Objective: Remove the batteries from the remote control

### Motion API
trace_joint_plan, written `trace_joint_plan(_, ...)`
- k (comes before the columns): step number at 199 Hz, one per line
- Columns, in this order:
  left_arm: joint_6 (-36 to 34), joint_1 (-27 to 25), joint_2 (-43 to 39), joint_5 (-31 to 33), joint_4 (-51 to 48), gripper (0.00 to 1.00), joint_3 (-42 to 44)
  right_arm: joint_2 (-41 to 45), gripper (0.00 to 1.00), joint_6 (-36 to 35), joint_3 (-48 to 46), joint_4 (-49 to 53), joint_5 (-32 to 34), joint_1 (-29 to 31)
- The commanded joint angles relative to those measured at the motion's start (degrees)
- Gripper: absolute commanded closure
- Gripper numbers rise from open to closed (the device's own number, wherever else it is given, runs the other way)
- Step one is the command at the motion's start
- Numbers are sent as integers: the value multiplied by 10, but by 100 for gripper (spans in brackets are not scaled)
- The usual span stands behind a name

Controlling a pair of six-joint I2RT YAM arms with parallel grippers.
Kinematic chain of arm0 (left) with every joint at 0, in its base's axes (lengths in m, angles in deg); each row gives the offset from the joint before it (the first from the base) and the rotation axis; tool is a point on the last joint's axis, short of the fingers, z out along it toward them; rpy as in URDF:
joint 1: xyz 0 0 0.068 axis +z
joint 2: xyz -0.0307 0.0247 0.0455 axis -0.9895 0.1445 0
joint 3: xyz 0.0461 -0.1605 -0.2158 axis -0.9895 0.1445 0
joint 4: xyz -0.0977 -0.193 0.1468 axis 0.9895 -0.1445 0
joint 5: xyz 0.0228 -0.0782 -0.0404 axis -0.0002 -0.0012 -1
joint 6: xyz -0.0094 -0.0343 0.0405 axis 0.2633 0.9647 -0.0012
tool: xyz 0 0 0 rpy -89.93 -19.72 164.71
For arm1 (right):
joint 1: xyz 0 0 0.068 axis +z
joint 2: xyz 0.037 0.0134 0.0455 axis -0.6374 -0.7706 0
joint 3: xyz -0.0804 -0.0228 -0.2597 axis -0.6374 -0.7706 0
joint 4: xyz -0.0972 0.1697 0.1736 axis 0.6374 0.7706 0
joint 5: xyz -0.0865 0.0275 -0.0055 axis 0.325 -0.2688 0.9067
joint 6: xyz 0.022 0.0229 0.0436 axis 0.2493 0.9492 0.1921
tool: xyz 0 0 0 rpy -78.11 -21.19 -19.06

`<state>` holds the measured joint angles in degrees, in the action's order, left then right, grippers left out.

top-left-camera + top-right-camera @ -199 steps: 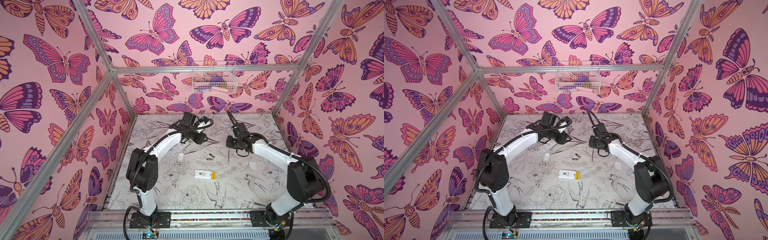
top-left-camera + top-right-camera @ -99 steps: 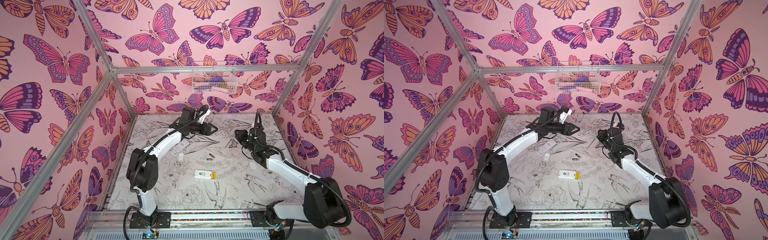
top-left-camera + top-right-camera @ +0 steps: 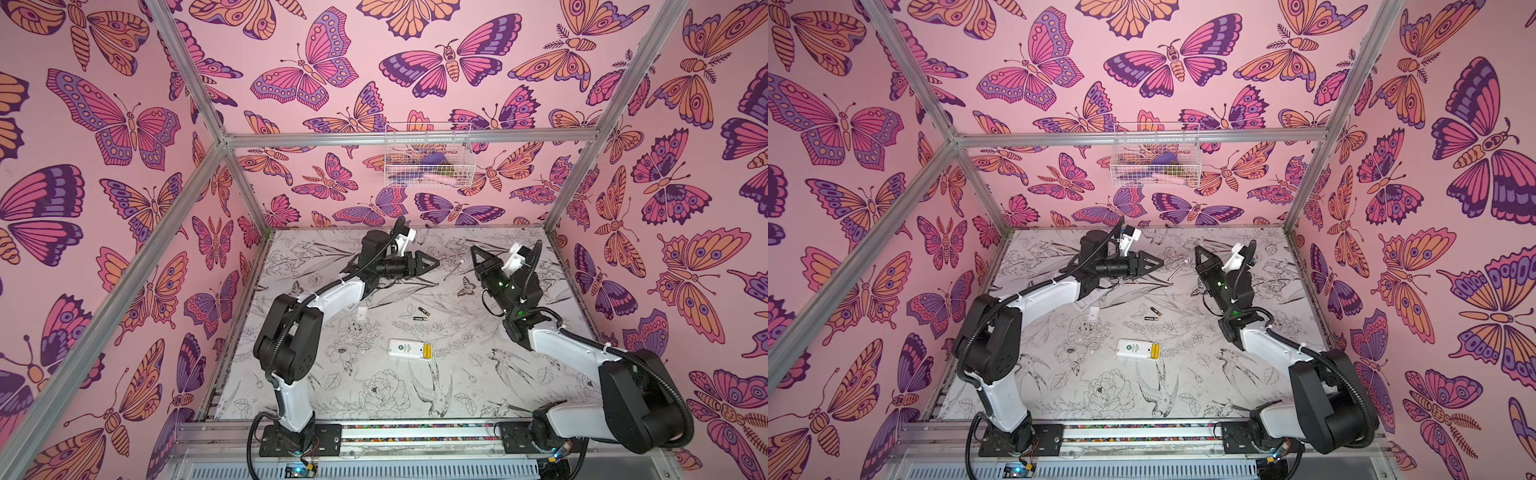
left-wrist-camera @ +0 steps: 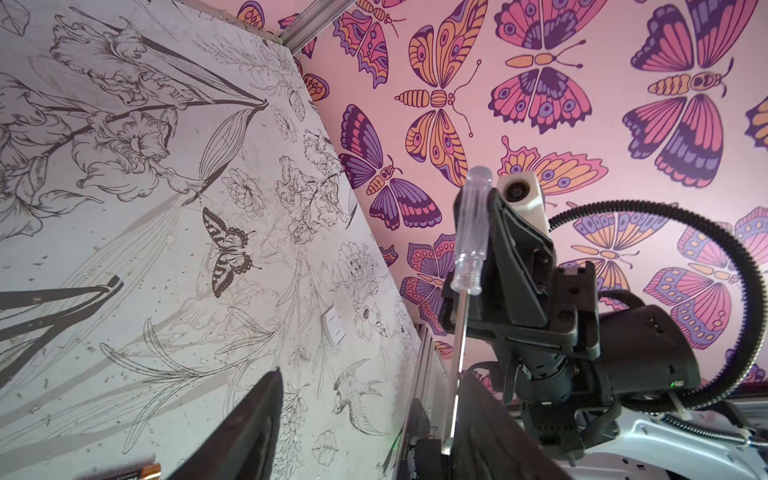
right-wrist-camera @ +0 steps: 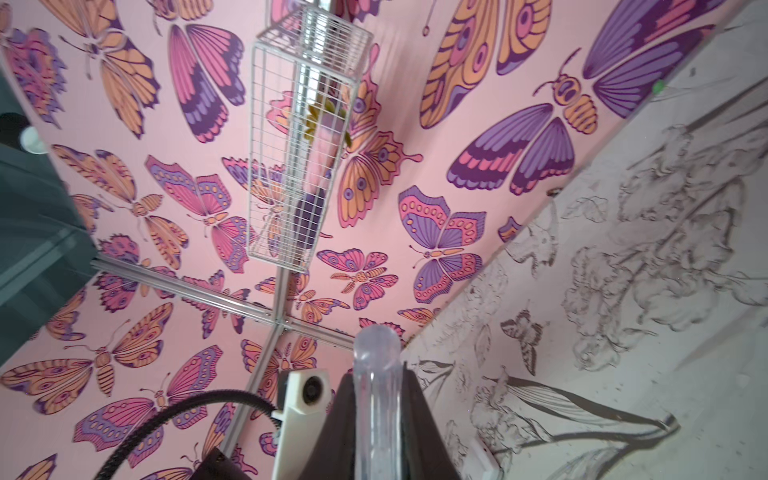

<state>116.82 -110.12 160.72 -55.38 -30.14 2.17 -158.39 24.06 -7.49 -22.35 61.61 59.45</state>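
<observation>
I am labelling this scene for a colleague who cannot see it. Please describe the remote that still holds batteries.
On the flower-printed table, look near its middle. The white remote control lies flat there, nearer the front edge than the two loose black batteries. Only it shows two yellow batteries side by side in its open end.

Yellow batteries (image 3: 1155, 351) sit in the remote (image 3: 1128, 349), black batteries (image 3: 1155, 311) nearby; screwdriver (image 3: 1177, 269) shows between left gripper (image 3: 1160, 263) and right gripper (image 3: 1197, 249).

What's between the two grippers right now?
The screwdriver, gripped by the right gripper, shaft reaching toward the open left gripper; seen in both top views.
</observation>
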Motion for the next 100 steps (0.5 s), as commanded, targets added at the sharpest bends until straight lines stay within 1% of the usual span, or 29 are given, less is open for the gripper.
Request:
trace_joint_plan(1,54,-15,3,-14,86,31,8,-21,100,23,-6,-131,-9,-4)
trace_joint_plan(15,63,-22,6,-22,106,32,11,-35,100,30,-6,-158,0,-4)
trace_joint_plan(43,76,-36,8,-35,134,33,12,-50,100,28,5,-162,-2,-4)
trace_joint_plan(64,80,-43,11,-41,137,34,11,-60,100,28,12,-178,-6,-4)
trace_joint_plan(90,82,-49,13,-31,121,38,7,-75,100,37,17,-194,-14,-5)
trace_joint_plan(100,82,-51,16,-34,123,42,4,-77,100,37,16,-198,-13,-4)
